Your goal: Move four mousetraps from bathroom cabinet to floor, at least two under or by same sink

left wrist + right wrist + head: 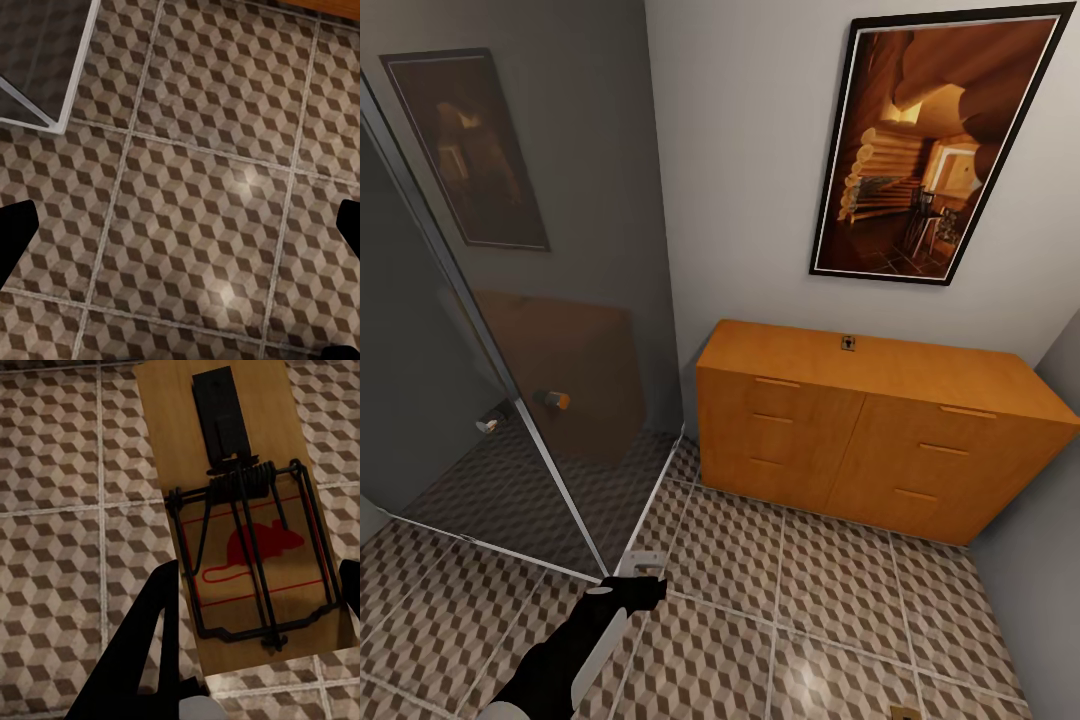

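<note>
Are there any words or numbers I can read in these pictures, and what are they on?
No readable words or numbers anywhere.
Flat brown wooden mousetrap between the right gripper's fingers: a red mouse drawing with red lines, no letters.
Low orange-brown wooden cabinet: a small dark mark on its top, too small to read.
Large dark-framed picture on the white wall: a painted scene, no text.

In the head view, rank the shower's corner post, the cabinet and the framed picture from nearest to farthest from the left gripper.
From the left gripper:
1. Shower corner post, just beyond it, to the left.
2. Cabinet, ahead to the right against the wall.
3. Framed picture, high on the wall above the cabinet.
</note>
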